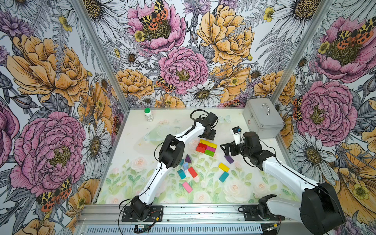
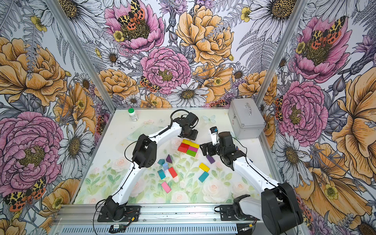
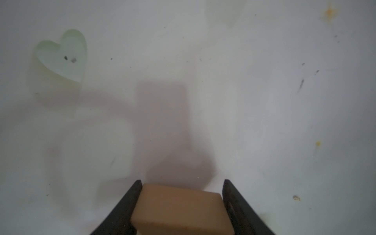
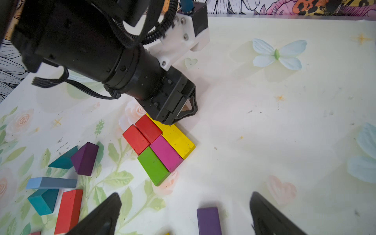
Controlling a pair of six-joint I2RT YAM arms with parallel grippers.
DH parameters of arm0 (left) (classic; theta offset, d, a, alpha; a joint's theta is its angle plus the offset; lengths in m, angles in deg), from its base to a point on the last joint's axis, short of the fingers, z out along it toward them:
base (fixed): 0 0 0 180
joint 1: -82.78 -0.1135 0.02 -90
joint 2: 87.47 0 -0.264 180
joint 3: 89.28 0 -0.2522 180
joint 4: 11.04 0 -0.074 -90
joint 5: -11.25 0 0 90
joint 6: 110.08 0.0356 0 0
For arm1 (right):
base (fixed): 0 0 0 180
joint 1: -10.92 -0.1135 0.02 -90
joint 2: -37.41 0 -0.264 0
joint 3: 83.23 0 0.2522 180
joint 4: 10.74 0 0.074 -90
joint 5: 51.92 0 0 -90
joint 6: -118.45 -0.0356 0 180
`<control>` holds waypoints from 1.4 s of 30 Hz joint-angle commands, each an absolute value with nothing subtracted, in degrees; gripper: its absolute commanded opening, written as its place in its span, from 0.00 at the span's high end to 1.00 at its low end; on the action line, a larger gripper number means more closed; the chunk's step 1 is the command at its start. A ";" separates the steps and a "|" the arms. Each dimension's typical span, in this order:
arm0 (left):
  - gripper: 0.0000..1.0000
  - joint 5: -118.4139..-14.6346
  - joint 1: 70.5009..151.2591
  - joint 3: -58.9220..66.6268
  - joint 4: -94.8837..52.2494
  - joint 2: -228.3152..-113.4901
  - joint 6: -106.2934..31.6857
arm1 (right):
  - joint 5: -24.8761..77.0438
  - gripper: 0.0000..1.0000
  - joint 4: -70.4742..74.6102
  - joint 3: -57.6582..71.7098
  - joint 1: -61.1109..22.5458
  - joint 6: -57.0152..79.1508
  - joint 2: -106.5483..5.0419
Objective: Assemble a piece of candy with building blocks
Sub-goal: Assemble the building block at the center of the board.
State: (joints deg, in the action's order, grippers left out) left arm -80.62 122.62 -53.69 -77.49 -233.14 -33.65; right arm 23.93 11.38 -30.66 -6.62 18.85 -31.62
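In both top views, a slab of red, yellow, magenta and green painted wooden blocks [image 1: 206, 147] [image 2: 188, 147] lies mid-tabletop [image 1: 254, 183], so the candy looks partly built. Loose bricks [image 1: 192, 172] are scattered nearby, unplaced.

In the left wrist view, the left gripper [image 3: 182, 181] is clamped on a tan wooden block [image 3: 181, 207].

In the right wrist view, the right gripper [image 4: 185, 194] is spread wide over a purple brick [image 4: 208, 219].

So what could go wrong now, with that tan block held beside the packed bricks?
The left gripper holds the tan block beside the yellow brick; setting it down could knock the packed bricks askew. The open right gripper hovers by the purple brick, near the left arm; they might bump.
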 commanded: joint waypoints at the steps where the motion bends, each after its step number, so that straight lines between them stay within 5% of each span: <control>1: 0.42 -78.85 122.75 -55.53 -77.60 -235.25 -34.87 | 24.01 0.01 11.31 -30.97 -6.09 18.57 -30.46; 16: 0.40 -78.18 123.23 -56.15 -77.54 -236.10 -35.46 | 23.92 0.01 11.28 -31.36 -5.47 18.70 -29.74; 33: 0.17 -74.97 122.00 -55.79 -77.60 -231.33 -34.74 | 24.72 0.01 10.97 -32.01 -4.90 18.67 -30.24; 37: 0.02 -75.90 121.77 -48.32 -77.39 -222.58 -31.81 | 26.18 0.00 13.63 -31.70 -4.90 17.31 -28.92; 42: 0.01 -79.46 119.57 -24.35 -72.45 -205.02 -31.90 | 25.48 0.00 14.87 -32.37 -8.53 13.76 -28.47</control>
State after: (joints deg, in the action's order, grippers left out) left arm -77.54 121.59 -32.30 -75.47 -215.15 -32.92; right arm 25.02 13.67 -31.73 -6.16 16.66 -29.42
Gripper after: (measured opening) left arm 0.985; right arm 0.996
